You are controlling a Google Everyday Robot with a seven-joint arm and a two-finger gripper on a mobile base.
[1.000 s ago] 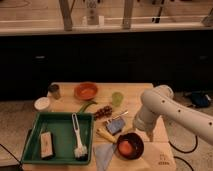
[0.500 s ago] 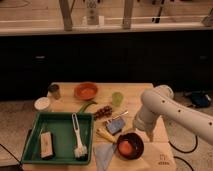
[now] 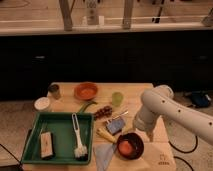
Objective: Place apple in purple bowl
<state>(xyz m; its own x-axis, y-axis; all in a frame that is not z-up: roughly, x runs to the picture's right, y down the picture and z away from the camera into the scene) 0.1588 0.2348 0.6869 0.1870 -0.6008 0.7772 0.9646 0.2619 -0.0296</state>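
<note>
The apple (image 3: 125,147), small and orange-red, lies inside the dark purple bowl (image 3: 137,142) at the front of the wooden table (image 3: 135,90). My white arm reaches in from the right and bends down toward the bowl. The gripper (image 3: 138,130) is at the arm's lower end, just above the bowl's far rim, close to the apple. The arm hides much of it.
A green tray (image 3: 35,135) at front left holds a white brush (image 3: 77,136) and a brown block (image 3: 46,145). An orange bowl (image 3: 86,91), grapes (image 3: 104,111), a green cup (image 3: 117,98), a blue packet (image 3: 116,125) and a blue cloth (image 3: 104,156) surround the purple bowl.
</note>
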